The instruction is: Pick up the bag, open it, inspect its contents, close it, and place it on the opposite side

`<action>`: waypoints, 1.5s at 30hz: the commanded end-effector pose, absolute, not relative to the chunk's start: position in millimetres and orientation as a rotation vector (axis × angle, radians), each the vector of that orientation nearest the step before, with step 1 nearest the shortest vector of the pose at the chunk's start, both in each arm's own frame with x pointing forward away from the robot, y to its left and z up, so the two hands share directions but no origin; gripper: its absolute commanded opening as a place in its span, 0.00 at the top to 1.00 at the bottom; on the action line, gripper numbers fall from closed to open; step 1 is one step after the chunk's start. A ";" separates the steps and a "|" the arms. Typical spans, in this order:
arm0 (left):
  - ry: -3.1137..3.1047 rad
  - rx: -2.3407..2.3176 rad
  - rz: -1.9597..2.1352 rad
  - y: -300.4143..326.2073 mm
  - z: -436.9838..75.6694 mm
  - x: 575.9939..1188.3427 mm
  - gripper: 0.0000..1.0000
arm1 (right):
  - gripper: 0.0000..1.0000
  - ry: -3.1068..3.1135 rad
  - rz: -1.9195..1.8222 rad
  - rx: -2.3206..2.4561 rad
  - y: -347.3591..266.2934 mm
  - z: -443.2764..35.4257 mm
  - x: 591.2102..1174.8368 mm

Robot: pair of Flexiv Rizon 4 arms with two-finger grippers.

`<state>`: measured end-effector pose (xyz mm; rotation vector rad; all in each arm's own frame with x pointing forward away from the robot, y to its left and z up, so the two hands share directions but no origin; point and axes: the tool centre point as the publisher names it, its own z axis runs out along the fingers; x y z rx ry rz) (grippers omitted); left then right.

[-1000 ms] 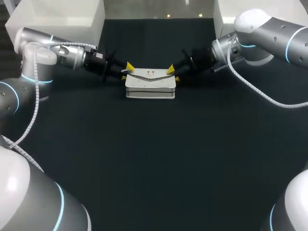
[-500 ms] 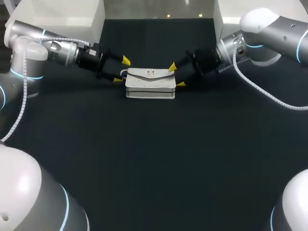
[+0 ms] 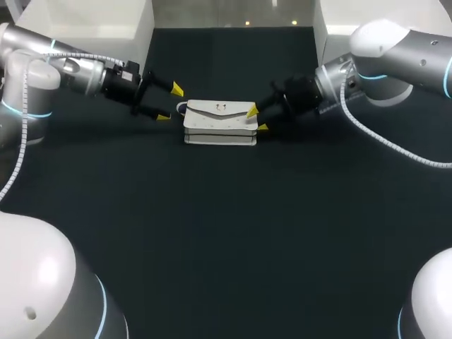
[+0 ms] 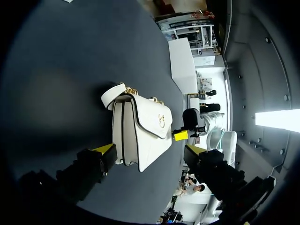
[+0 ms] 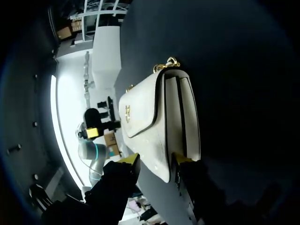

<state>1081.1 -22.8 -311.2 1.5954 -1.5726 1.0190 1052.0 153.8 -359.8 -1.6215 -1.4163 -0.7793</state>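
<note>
Bag (image 3: 219, 121) sits closed, unlifted; left gripper (image 3: 170, 103) hangs released beside it, right gripper (image 3: 257, 119) at its other end, grasp unclear. Task seemingly already under way.

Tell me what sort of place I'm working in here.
Probably a robot lab bench: a dark table, one white bag staged on it, the left gripper and right gripper flanking it.

The left arm extends inward, the left gripper (image 3: 170, 103) spread wide. The right arm extends inward from the opposite side, the right gripper (image 3: 257, 119) pointing toward it.
</note>
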 end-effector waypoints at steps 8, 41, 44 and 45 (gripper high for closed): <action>-1.598 1.636 1.020 -8.4 -304.6 1073.0 0.00 | 1.00 -1.411 -0.764 -1.613 152.3 -365.7 1066.5; -1.868 1.727 0.581 41.3 -287.1 1072.9 0.00 | 1.00 -1.526 -0.745 -1.597 65.3 -359.1 1067.0; -1.868 1.727 0.581 41.3 -287.1 1072.9 0.00 | 1.00 -1.526 -0.745 -1.597 65.3 -359.1 1067.0; -1.868 1.727 0.581 41.3 -287.1 1072.9 0.00 | 1.00 -1.526 -0.745 -1.597 65.3 -359.1 1067.0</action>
